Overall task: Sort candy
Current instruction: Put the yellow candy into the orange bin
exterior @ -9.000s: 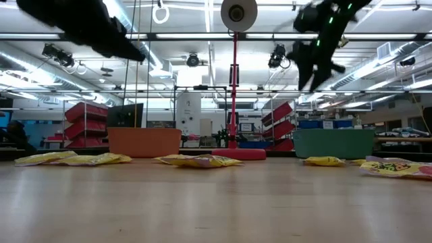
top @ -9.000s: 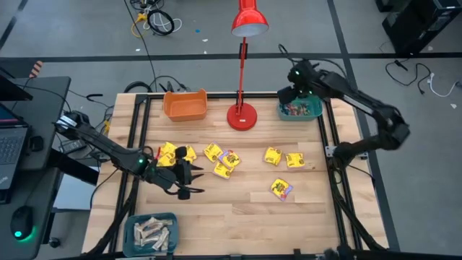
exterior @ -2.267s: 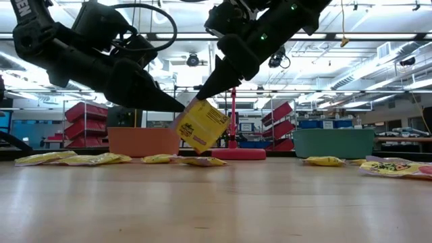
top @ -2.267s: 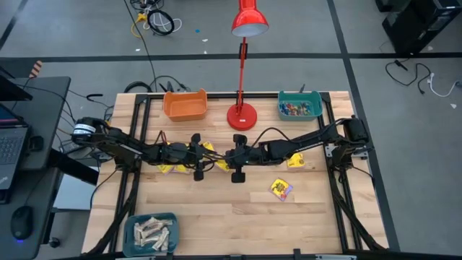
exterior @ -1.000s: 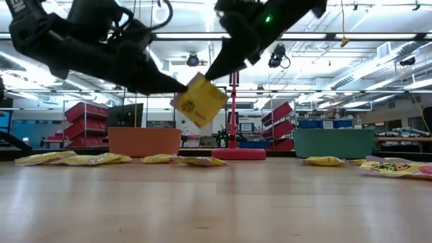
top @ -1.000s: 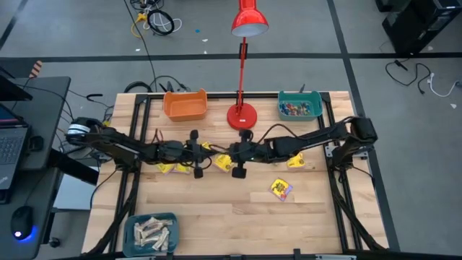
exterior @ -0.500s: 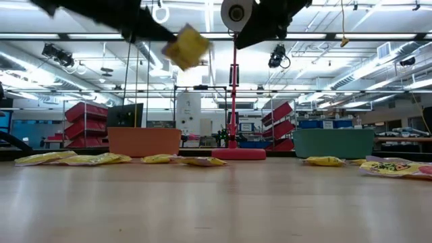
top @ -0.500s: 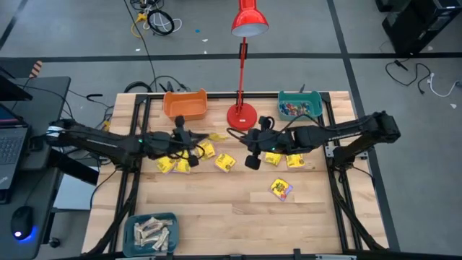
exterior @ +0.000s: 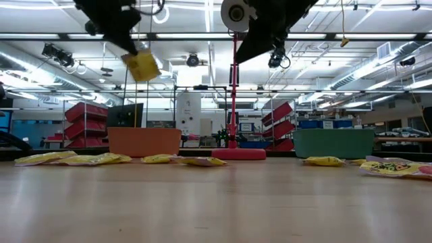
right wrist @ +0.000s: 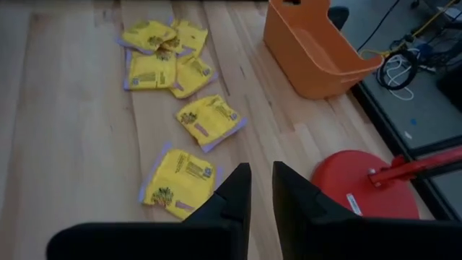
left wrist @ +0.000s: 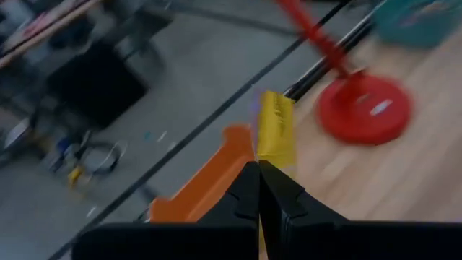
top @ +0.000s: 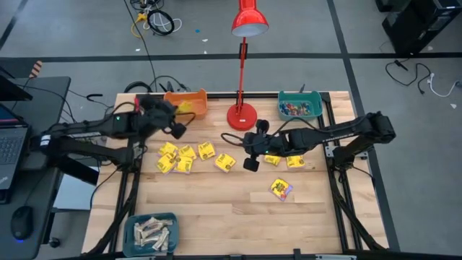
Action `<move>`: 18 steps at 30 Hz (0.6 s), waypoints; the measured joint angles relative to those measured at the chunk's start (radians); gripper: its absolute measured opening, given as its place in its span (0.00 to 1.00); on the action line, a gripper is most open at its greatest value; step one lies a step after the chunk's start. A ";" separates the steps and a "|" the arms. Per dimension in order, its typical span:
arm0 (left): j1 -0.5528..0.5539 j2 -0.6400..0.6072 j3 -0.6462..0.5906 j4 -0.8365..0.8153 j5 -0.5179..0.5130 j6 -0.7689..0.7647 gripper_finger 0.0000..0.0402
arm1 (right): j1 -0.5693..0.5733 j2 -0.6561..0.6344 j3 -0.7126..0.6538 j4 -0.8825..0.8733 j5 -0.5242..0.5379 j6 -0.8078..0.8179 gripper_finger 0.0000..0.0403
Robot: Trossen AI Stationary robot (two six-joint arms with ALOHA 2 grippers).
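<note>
While the left gripper (top: 177,121) hangs above the orange plastic bin (top: 185,105) at the table's eleven o'clock, its fingers are pinched together on a flat, glossy yellow candy packet (exterior: 142,67) with dark print. More yellow square packets (top: 179,157) lie loose on the pale wooden slat table (top: 231,209). At centre, the right gripper (top: 247,152) hovers empty, fingers slightly apart, near the red lamp base (top: 242,116). Small coloured pieces fill the teal bin (top: 300,107) at one o'clock.
</note>
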 joint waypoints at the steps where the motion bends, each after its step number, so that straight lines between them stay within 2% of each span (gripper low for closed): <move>1: 0.031 0.000 0.000 -0.027 0.005 -0.005 0.00 | 0.000 0.001 -0.001 0.007 0.000 0.000 0.11; 5: 0.156 0.003 0.000 -0.090 0.047 -0.004 0.00 | 0.000 0.004 -0.019 0.008 0.000 0.001 0.11; 15: 0.434 0.026 0.000 -0.088 0.321 0.098 0.00 | -0.019 0.004 -0.101 0.010 0.000 0.064 0.11; 18: 0.505 0.059 0.000 -0.088 0.368 0.118 0.00 | -0.027 0.004 -0.124 0.011 0.000 0.081 0.11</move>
